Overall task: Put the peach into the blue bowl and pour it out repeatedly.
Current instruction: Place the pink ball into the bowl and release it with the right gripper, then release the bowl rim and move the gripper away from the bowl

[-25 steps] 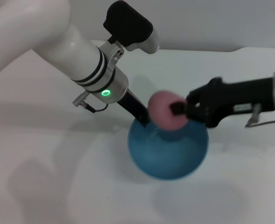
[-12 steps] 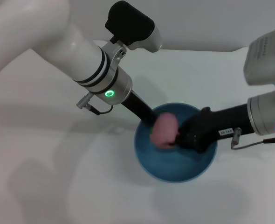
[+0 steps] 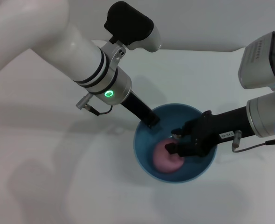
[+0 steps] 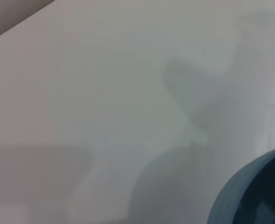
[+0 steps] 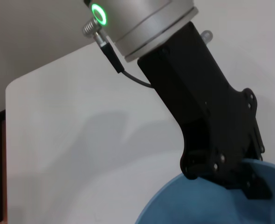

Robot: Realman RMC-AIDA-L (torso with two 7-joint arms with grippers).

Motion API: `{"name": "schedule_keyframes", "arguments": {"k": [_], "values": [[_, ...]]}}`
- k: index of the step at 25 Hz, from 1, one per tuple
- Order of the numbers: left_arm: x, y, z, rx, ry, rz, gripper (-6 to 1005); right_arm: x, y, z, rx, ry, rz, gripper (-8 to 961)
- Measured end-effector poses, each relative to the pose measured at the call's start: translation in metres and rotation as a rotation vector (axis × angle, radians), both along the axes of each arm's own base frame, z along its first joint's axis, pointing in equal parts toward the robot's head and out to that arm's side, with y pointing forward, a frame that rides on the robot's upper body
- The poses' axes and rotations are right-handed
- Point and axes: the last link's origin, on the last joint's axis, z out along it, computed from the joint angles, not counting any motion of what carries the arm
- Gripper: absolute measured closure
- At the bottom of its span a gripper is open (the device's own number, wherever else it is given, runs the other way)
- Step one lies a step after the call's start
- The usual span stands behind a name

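The blue bowl [image 3: 145,152] stands on the white table [image 3: 58,177], right of centre in the head view. The pink peach [image 3: 164,161] lies in the bottom of the bowl. My left gripper [image 3: 151,122] is shut on the bowl's far-left rim; the right wrist view shows it [image 5: 247,179] clamped over the rim of the bowl [image 5: 198,203]. My right gripper [image 3: 174,142] reaches into the bowl from the right, just above the peach, with its fingers spread. The left wrist view shows only an edge of the bowl [image 4: 254,196].
The table's far edge [image 3: 198,49] runs behind the bowl against a pale wall. The left arm [image 3: 81,56] crosses the upper left and the right arm [image 3: 263,121] comes in from the right.
My right gripper carried the peach down from above the bowl into it and opened. The peach now rests on the bowl's bottom. The bowl shifted slightly to the right.
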Motion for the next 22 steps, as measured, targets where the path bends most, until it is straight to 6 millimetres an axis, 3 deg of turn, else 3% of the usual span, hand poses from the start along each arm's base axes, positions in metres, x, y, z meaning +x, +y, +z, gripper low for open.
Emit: {"name": "schedule_keyframes", "arguments": {"k": [4,10,11,15,22], "values": [[-0.002,0.000,0.000,0.003,0.008,0.006,1000,-0.002,0.003,0.011,0.041,0.029,-0.020,499],[-0.004,-0.006,-0.002,-0.037,0.037,0.005,1001,-0.002,0.011,0.045,0.176,0.193,-0.104,507],[-0.005,-0.009,-0.006,-0.054,0.050,-0.004,1001,0.006,0.015,0.060,0.240,0.266,-0.143,507],[-0.005,-0.013,-0.010,-0.072,0.066,-0.014,1001,0.021,0.015,0.081,0.336,0.387,-0.167,507],[-0.005,-0.020,-0.017,-0.097,0.092,-0.026,1000,0.058,-0.001,0.117,0.564,0.644,-0.195,507]]}}
